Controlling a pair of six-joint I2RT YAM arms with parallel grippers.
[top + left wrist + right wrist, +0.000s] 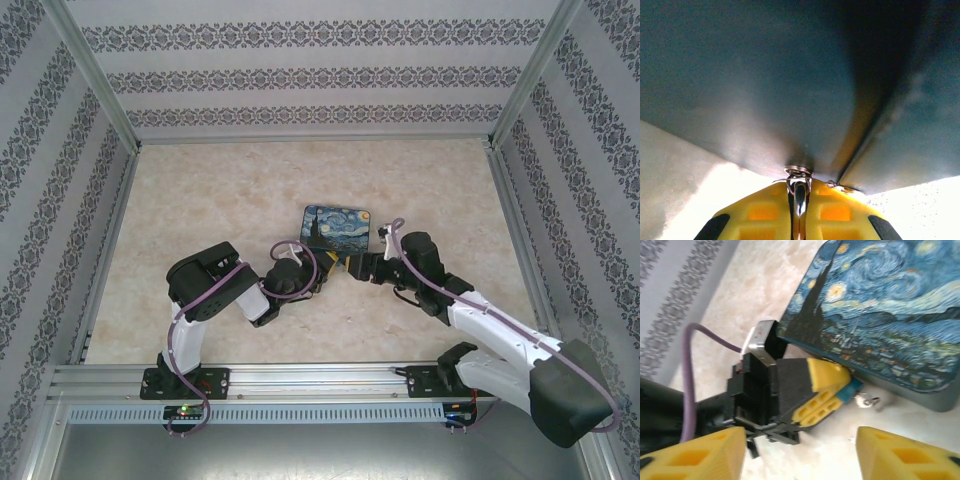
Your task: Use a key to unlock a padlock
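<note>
**Key.** The key [799,199] is in the padlock, which is clamped between the yellow pads of the left gripper [799,216], whose jaws are closed on it. A ring [798,171] at the key's outer end touches the dark side wall of the tin [765,90]. The key is therefore at the tin's near edge, hard against the wall.

**Padlock.** It is held at the left gripper's fingertips, by the tin's wall.

**Right gripper.** The right gripper [800,457] has its jaws apart and holds nothing. It sits just short of the tin's near edge, facing the left gripper.

**Task status (judgement).**
- Done: the padlock is picked up and secured, with the key in it.
- Not yet done: turning the key and releasing the shackle. No picture shows any of these complete.

**View comparison.**
- The left wrist view gives the clamp itself and the ring's contact with the wall.
- The right wrist view adds three things:
  - the tin's painted night-sky lid;
  - a teal piece [854,386] at the left fingertips, the padlock's body;
  - a small ring [868,401] on the key [785,275] just beside the tin.
- The top external view gives the overall layout. Both grippers converge on the tin's near edge, and the tin lies near mid-table.
</note>
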